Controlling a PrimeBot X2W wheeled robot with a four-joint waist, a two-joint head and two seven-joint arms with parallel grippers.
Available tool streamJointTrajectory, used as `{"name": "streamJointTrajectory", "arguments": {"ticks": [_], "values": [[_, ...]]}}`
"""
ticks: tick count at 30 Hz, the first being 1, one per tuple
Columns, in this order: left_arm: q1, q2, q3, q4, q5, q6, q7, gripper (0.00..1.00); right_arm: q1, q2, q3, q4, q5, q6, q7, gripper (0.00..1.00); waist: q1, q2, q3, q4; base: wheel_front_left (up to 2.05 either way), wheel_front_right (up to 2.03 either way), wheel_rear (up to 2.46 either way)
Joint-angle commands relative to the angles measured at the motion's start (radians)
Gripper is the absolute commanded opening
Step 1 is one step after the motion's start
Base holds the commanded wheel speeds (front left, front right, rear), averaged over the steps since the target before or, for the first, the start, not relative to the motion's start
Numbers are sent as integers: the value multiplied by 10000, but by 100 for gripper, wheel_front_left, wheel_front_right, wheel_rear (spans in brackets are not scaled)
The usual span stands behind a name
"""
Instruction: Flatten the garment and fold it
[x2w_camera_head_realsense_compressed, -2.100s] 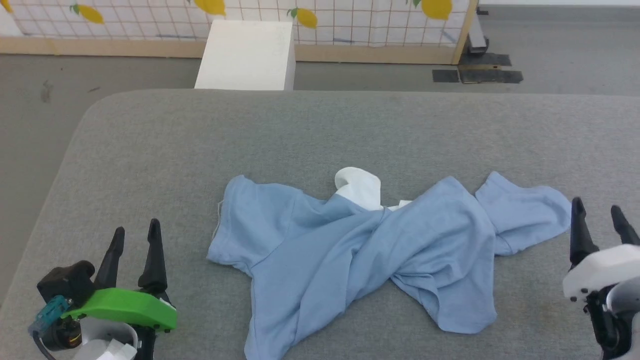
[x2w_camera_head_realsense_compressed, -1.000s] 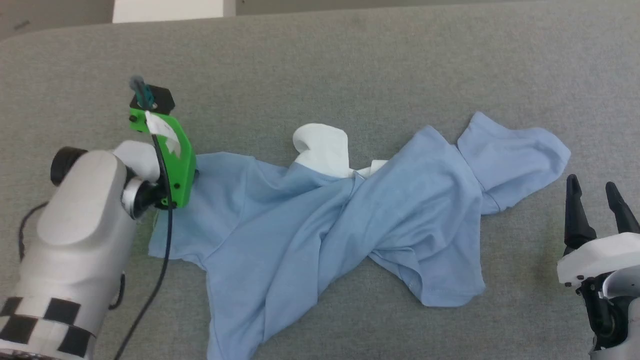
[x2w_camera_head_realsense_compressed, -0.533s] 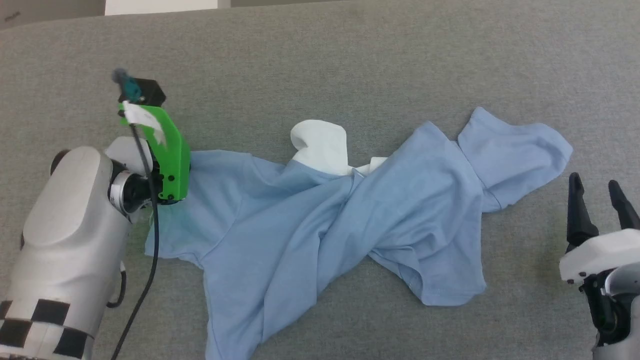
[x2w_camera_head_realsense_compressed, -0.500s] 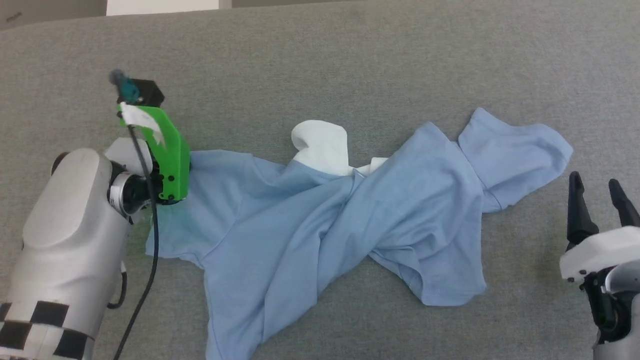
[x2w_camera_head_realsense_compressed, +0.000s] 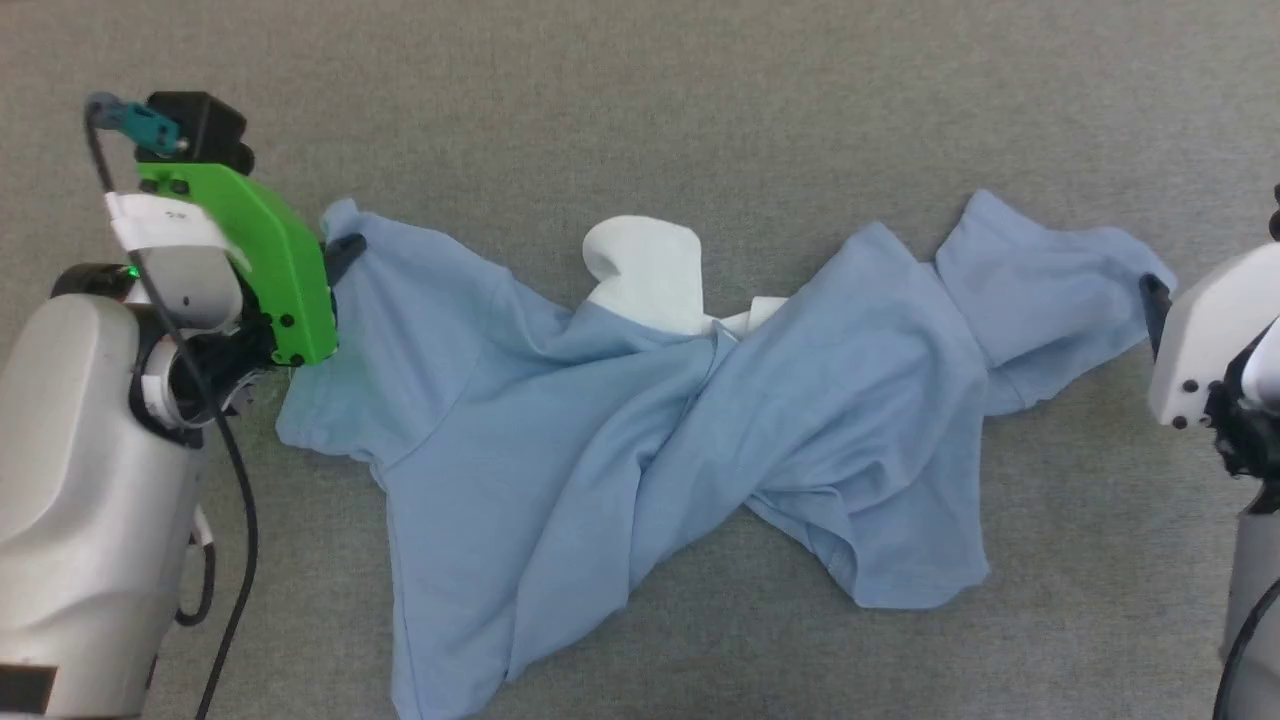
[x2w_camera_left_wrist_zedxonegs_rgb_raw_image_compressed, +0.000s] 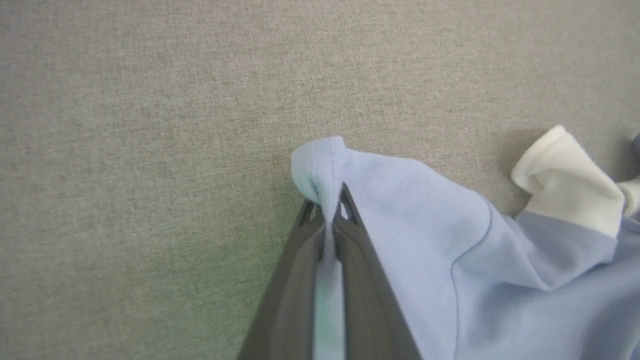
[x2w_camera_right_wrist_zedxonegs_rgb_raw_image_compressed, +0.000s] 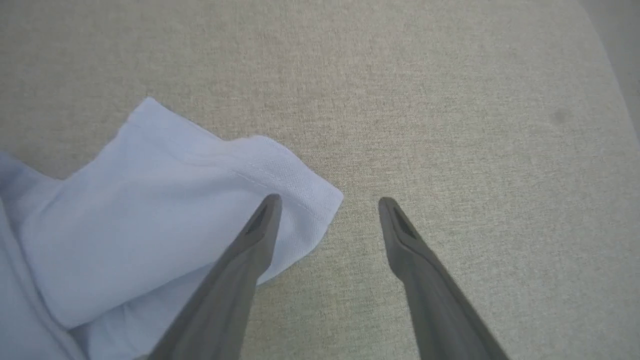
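1 garment (x2w_camera_head_realsense_compressed: 600, 430): L tool (x2w_camera_left_wrist_zedxonegs_rgb_raw_image_compressed: 327, 202) grips, R tool (x2w_camera_right_wrist_zedxonegs_rgb_raw_image_compressed: 330, 200) splayed.

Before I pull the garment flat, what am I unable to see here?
Head view: the bottom edge cuts off the garment at its lower end.
Head view: its twisted middle covers the layers beneath.
Head view: the green mount hides most of the left gripper.
Right wrist view: whether the right gripper touches the garment under its finger.

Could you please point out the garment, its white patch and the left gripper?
garment (x2w_camera_head_realsense_compressed: 820, 400), head view, twisted middle.
white patch (x2w_camera_head_realsense_compressed: 645, 262), head view, its centre.
left gripper (x2w_camera_left_wrist_zedxonegs_rgb_raw_image_compressed: 325, 200), left wrist view, between the fingertips.
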Motion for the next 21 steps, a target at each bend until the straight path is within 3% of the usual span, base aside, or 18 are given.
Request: {"name": "streamJointTrajectory", "arguments": {"ticks": [1,6,16,17,19,21], "values": [[259,189,141,-514,-102,123,-7,0,-302,-266,151,-93,-150,-15,924,100,-1,45,418,171,0,0,0],[546,416,386,-1439,-215,267,-10,0,-438,-531,290,-150,-265,-15,1961,100,-1,45,828,304,0,0,0],[1026,717,684,-2331,-390,404,-44,0,-201,-207,1014,541,236,-15,1360,100,-1,45,1244,367,0,0,0],[1068,711,703,-2336,-412,415,-70,0,-165,-211,1054,639,315,-15,1365,47,-1,45,1217,362,0,0,0],[1152,709,705,-2319,-421,442,-91,0,-98,-270,1075,739,420,-15,1405,0,-1,45,1141,355,0,0,0],[1231,672,727,-2267,-468,467,-138,0,-40,-325,1026,721,566,-15,1490,0,-1,45,1021,341,0,0,0]]}}
